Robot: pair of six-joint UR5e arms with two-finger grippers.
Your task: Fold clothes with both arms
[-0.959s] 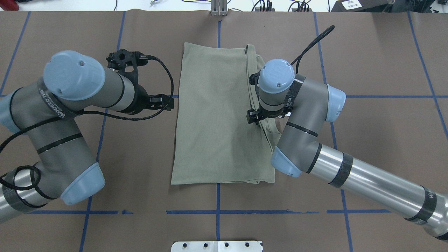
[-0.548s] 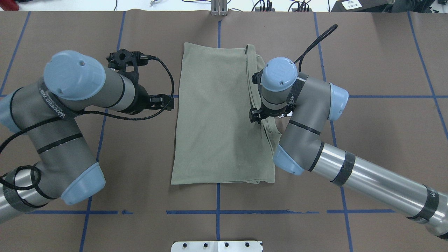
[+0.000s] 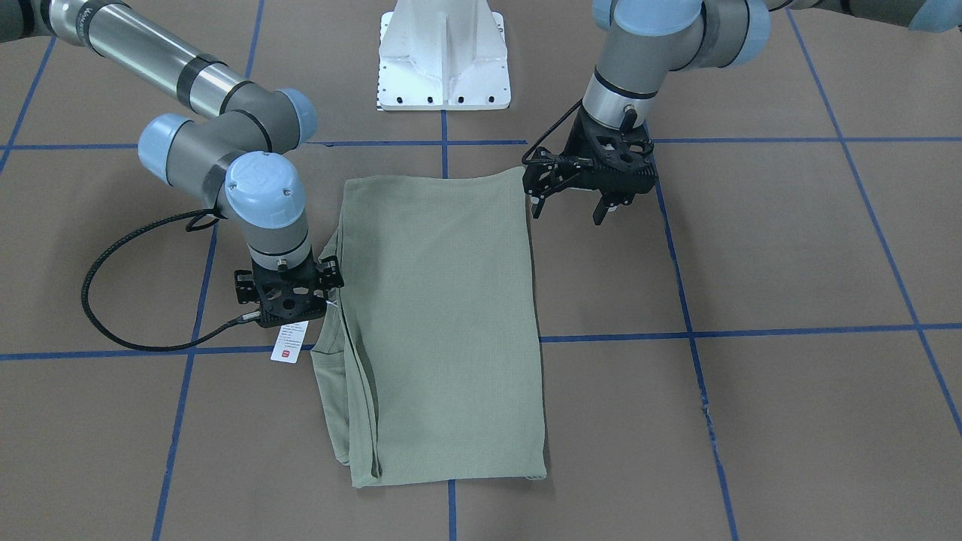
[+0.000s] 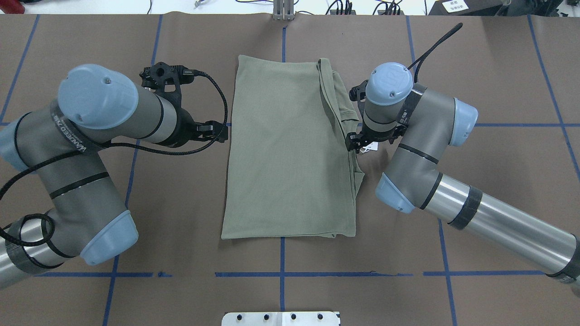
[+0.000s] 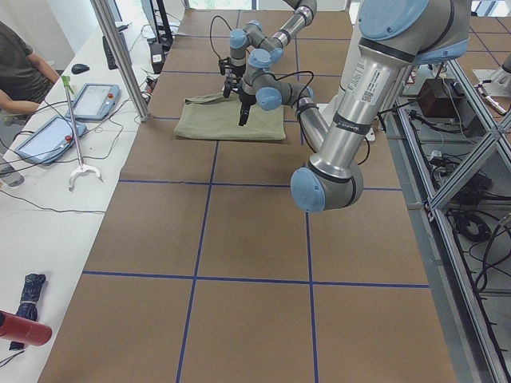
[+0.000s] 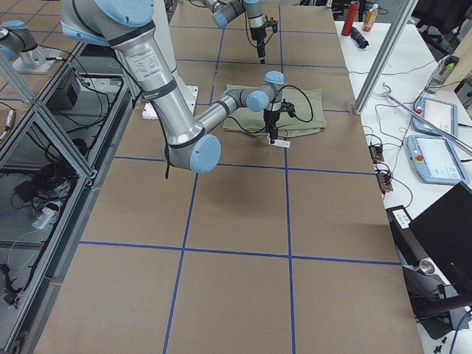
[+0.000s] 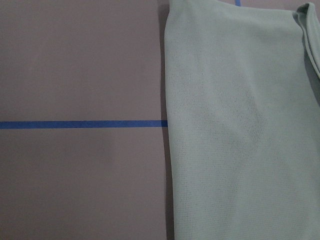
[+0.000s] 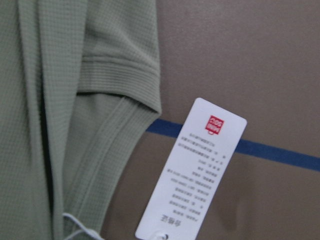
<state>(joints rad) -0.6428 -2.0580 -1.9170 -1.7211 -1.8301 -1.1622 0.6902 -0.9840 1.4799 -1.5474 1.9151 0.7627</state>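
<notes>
The sage-green shirt (image 3: 443, 323) (image 4: 285, 158) lies folded into a tall rectangle on the brown table, with layered edges and the neck on the robot's right side. Its white hang tag (image 3: 291, 343) (image 8: 192, 170) rests on the table beside the ribbed neck (image 8: 115, 75). My right gripper (image 3: 289, 293) (image 4: 358, 142) hangs open just above that neck edge and holds nothing. My left gripper (image 3: 569, 208) (image 4: 217, 131) hovers beside the shirt's other long edge near a corner, open and empty. The left wrist view shows only that flat shirt edge (image 7: 240, 125) and bare table.
Blue tape lines (image 4: 281, 274) grid the brown table cover. The white base pedestal (image 3: 443, 60) stands at the robot's side of the table. A side bench with tablets (image 5: 96, 100), a metal post (image 5: 120, 56) and a seated person (image 5: 20, 72) lies beyond the far edge.
The right arm has moved to the robot's right, from over the shirt to its neck edge. The hang tag now shows beside the shirt. The left arm has barely shifted.
</notes>
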